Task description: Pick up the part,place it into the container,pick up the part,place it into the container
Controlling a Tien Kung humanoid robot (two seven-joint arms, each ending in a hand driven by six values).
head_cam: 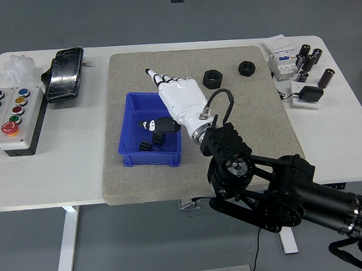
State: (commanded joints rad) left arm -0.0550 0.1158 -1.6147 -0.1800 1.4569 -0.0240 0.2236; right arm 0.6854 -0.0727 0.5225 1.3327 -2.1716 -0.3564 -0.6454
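Surface: you are looking down on a white table (79,172) with a grey mat (254,131) lying across its middle.
Left end: a button box (11,115) is sitting at 9 o'clock, with a black pouch (65,74) just beyond it toward 10 o'clock.
Container: the blue bin (134,129) is sitting on the mat's left part, just left of centre.
Parts in the bin: you are seeing black gear-like parts (149,143) lying inside it, partly hidden by the thumb, so their count is unclear.
Right hand: the white right hand (178,102) is hovering over the bin's right side with its fingers (156,77) stretching out toward 11 o'clock and the thumb (159,123) reaching down into the bin; it is spread and gripping nothing.
Right arm: the black arm (276,191) is coming in from 5 o'clock.
Parts on the mat: two black nuts (213,78) are waiting at 1 o'clock, near each other, well apart from the bin.
Right end: small electrical components (300,67) are crowding the 2 o'clock corner.
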